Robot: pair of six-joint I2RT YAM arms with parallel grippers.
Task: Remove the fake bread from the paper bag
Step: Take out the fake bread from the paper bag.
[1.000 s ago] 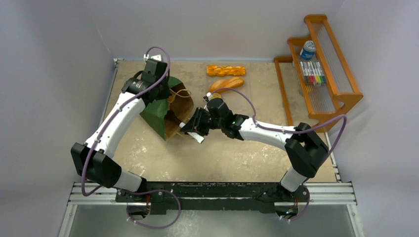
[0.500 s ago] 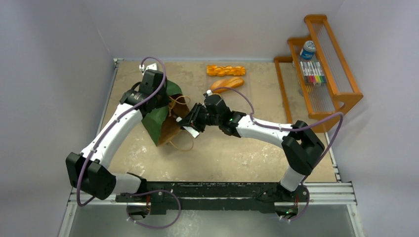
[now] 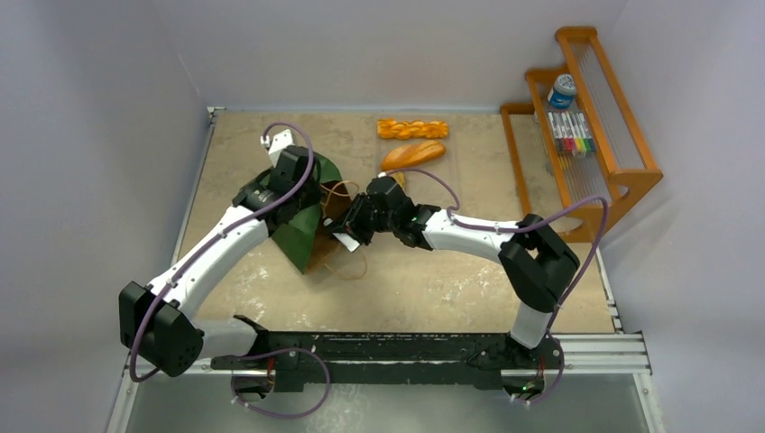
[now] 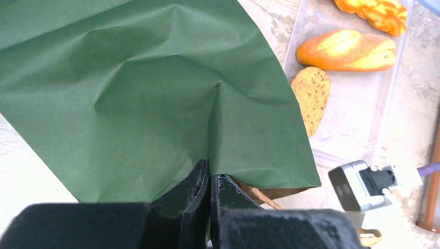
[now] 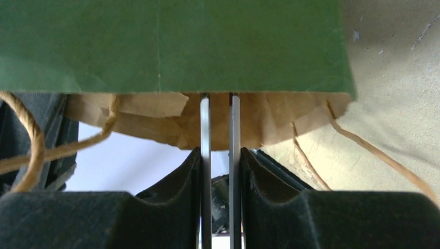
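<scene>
Hidden: paper bag (image 5: pixel 171 46) interior, tongs (image 5: pixel 205 135) tips inside it.

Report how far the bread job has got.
Done: braided stick, oblong loaf and brown slice lie outside the paper bag. In hand: left pincer is shut on the bag's green wall; right pincer holds metal tongs pointing into its mouth. Left: any bread inside, which no view shows.

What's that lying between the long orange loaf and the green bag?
A flat, speckled brown bread slice lies between the oblong loaf and the green paper bag; the left wrist view shows it plainly.
</scene>
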